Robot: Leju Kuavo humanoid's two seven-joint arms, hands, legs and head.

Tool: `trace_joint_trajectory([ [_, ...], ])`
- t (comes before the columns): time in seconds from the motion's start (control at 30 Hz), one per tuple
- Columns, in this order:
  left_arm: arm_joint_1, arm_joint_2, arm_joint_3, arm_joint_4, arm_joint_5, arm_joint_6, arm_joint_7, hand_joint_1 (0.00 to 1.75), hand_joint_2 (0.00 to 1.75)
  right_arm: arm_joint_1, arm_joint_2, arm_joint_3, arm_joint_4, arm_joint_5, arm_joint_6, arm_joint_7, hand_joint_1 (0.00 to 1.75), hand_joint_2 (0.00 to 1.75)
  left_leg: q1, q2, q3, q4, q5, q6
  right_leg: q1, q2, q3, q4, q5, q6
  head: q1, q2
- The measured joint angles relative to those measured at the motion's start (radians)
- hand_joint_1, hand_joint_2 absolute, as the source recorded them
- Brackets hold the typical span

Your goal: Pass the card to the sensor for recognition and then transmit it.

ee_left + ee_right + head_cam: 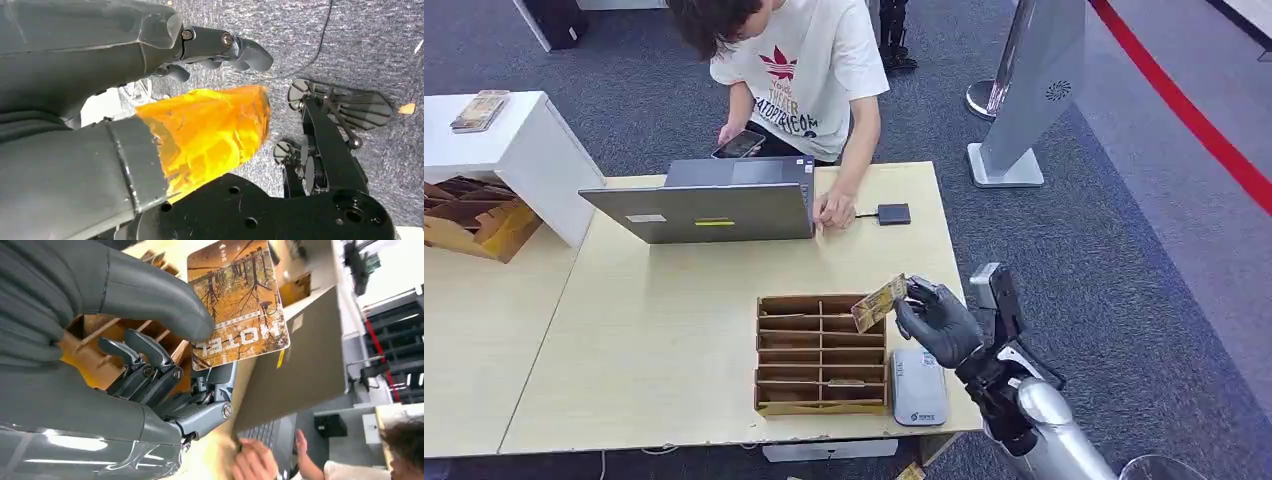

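My right hand (pixel 939 322) pinches a hotel card (pixel 879 302) printed with autumn trees, holding it tilted in the air over the right rear corner of a wooden slotted card box (pixel 819 407). In the right wrist view the thumb (pixel 150 295) presses on the card (pixel 237 305), which reads "HOTEL", with the dark fingers behind it. A grey-white sensor pad (pixel 919 385) lies flat on the table just right of the box, below the hand. My left hand (pixel 100 100) hangs over the carpet, its thumb wrapped in orange film (pixel 210 130), holding nothing.
A person (pixel 809 60) sits behind the table (pixel 664 330) with one hand by an open laptop (pixel 714 205) and a phone in the other. A small black device (pixel 893 213) on a cable lies right of the laptop. A white kiosk stand (pixel 1024 90) is at the back right.
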Motion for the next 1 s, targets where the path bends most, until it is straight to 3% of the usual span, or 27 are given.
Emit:
trace_joint_trajectory([
  [0.33, 0.016, 0.002, 0.021, 0.000, 0.000, -0.012, -0.002, 0.00, 0.00, 0.008, -0.101, -0.067, 0.018, 0.074, 0.072, 0.041, 1.75, 1.75, 0.000, 0.000, 0.000, 0.000, 0.000, 0.000, 0.000, 0.000, 0.000, 0.000, 0.000, 0.000, 0.000, 0.000],
  [1.0, 0.016, 0.000, 0.026, 0.000, 0.000, -0.031, -0.003, 0.00, 0.00, -0.029, -0.227, -0.047, 0.084, 0.237, 0.193, 0.054, 1.75, 1.75, 0.000, 0.000, 0.000, 0.000, 0.000, 0.000, 0.000, 0.000, 0.000, 0.000, 0.000, 0.000, 0.000, 0.000],
])
